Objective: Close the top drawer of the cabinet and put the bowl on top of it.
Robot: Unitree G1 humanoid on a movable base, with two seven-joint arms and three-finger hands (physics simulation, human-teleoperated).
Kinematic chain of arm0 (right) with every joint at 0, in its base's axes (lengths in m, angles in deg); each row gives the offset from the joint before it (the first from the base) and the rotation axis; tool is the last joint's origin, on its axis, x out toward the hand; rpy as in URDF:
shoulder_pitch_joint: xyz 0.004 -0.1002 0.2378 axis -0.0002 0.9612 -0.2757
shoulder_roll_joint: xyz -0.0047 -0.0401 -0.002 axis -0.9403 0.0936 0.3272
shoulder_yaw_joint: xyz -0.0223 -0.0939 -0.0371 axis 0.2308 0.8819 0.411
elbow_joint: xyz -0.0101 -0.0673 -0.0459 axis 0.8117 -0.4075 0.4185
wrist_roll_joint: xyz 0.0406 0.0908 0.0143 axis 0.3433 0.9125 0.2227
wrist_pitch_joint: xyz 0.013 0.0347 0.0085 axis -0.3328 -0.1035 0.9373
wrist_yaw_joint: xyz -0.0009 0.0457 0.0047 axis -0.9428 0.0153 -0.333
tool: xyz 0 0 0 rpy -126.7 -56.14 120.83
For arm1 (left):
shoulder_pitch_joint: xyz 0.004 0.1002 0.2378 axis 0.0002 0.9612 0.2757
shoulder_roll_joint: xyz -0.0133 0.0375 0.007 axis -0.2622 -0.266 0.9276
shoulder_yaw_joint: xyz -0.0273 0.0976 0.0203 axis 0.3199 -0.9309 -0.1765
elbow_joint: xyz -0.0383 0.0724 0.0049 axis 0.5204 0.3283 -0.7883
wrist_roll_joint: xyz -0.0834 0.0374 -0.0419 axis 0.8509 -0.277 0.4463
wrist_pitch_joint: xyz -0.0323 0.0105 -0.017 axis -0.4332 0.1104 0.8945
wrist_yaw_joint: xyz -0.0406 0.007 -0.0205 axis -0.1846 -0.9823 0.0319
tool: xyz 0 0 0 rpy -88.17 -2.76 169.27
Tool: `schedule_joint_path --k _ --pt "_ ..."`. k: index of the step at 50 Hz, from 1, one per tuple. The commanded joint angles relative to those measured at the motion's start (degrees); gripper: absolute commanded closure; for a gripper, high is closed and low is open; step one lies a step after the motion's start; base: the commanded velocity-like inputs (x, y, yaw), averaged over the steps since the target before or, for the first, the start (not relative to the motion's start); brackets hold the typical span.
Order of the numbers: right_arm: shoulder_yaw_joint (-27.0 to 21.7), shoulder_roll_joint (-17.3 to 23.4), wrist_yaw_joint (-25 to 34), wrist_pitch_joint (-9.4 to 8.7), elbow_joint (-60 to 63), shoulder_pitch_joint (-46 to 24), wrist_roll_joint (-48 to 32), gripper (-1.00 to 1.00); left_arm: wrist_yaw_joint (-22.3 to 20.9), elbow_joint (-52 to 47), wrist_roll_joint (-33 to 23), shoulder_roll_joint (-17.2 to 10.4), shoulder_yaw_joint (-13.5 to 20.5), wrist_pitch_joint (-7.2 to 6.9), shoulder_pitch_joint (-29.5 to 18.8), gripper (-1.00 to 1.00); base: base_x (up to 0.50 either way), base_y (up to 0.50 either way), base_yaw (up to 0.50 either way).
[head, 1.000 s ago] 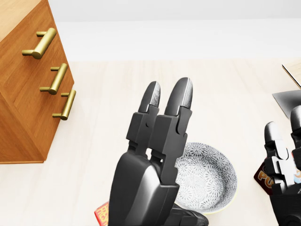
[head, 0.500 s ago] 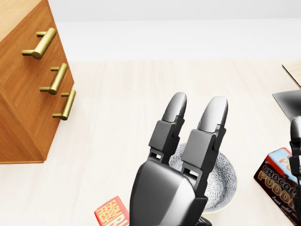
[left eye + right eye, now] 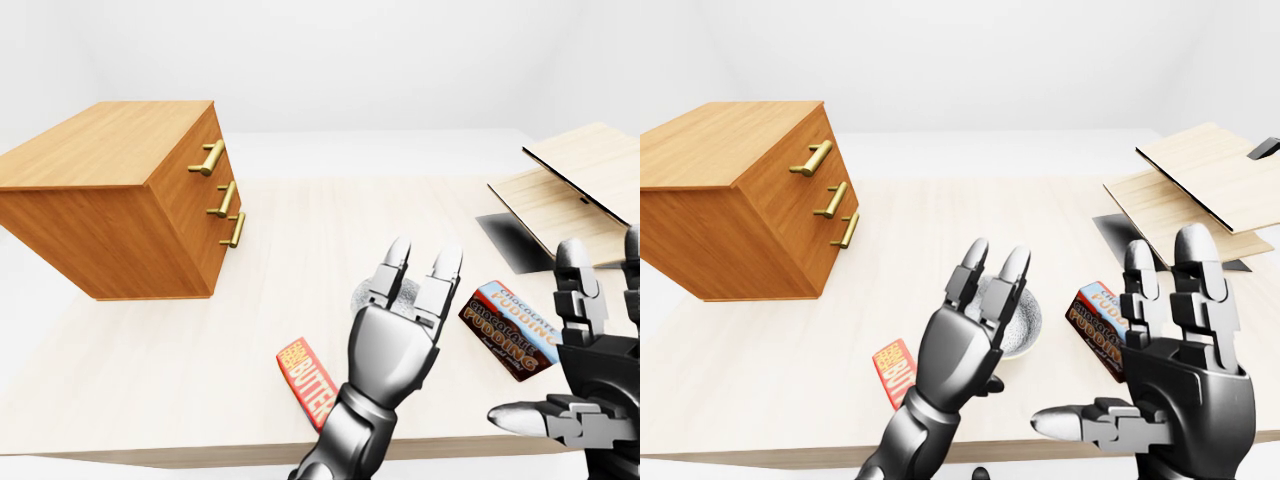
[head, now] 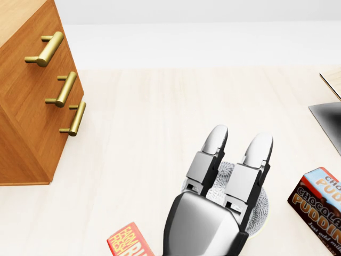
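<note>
Your left hand (image 4: 210,218) hovers fingers-spread over the patterned bowl (image 3: 1028,322), looks lined up to scoop it. Cabinet (image 3: 110,205) sits at 10 o'clock, right hand (image 3: 1180,370) spread too.

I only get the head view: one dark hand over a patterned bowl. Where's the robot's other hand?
Observer: The right hand stands upright at the right-eye view's lower right, fingers spread, holding nothing.
Operator: Is the first one gripping the bowl?
Observer: No. In the right-eye view the left hand has straight fingers, and the bowl shows just right of them, not enclosed.
Operator: What's beyond the pudding box?
Observer: Flat wooden boards lie overlapping at the left-eye view's right edge.
</note>
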Motion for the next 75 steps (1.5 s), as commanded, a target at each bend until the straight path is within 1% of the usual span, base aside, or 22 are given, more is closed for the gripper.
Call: schedule_joint_path --k 1,7,11,18,23,27,32,41,47,55,60,67,75 --pt "-1.4 -0.8 1.0 0.00 0.8 0.1 1.0 -1.00 -0.4 2.8 0.4 0.6 0.1 0.00 0.0 -1.00 0.00 0.00 0.00" --pt "-1.6 -1.0 1.2 0.00 1.0 0.1 1.1 -1.00 0.1 4.5 1.8 1.2 1.2 0.00 -1.0 -1.00 0.00 0.00 0.00" --pt "-1.3 -1.3 1.4 0.00 1.1 0.3 0.8 -1.00 1.1 7.2 1.1 2.1 3.5 0.00 -2.6 -1.00 0.00 0.00 0.00" --pt "-1.1 -1.5 1.7 0.00 1.1 0.5 0.6 -1.00 2.8 11.1 0.3 2.6 5.0 0.00 -2.9 -1.00 0.00 0.00 0.00" --pt "-0.9 -1.7 1.9 0.00 1.2 0.8 0.5 -1.00 2.4 10.5 -0.1 2.7 5.2 0.00 -2.7 -1.00 0.00 0.00 0.00" --pt "-1.0 -1.6 1.8 0.00 1.0 0.7 0.5 -1.00 2.9 10.8 0.4 2.7 5.4 0.00 -2.6 -1.00 0.00 0.00 0.00" --pt "-1.3 -1.6 1.9 0.00 1.1 0.7 0.9 -1.00 3.3 11.6 0.8 2.7 4.5 0.00 -2.1 -1.00 0.00 0.00 0.00" --pt "-1.5 -1.6 1.6 0.00 1.2 0.5 1.1 -1.00 3.7 14.1 -0.8 3.2 6.0 0.00 -3.3 -1.00 0.00 0.00 0.00" --pt "-1.4 -1.7 1.7 0.00 1.2 0.6 1.1 -1.00 3.5 15.0 -1.7 3.4 6.2 0.00 -3.4 -1.00 0.00 0.00 0.00" --pt "-1.3 -1.7 1.9 0.00 1.2 0.6 0.9 -1.00 3.3 15.8 -2.7 4.0 7.3 0.00 -4.3 -1.00 0.00 0.00 0.00" --pt "-1.4 -1.6 1.7 0.00 1.2 0.5 1.1 -1.00 2.9 16.1 -3.2 4.0 7.3 0.00 -4.0 -1.00 0.00 0.00 0.00" --pt "-1.3 -1.7 1.9 0.00 1.3 0.7 1.1 -1.00 3.2 17.8 -2.9 4.2 8.5 0.00 -4.7 -1.00 0.00 0.00 0.00" --pt "-0.8 -1.6 1.8 0.00 1.0 0.6 0.6 -1.00 4.5 22.9 -3.2 5.1 11.1 0.00 -6.7 -1.00 0.00 0.00 0.00"
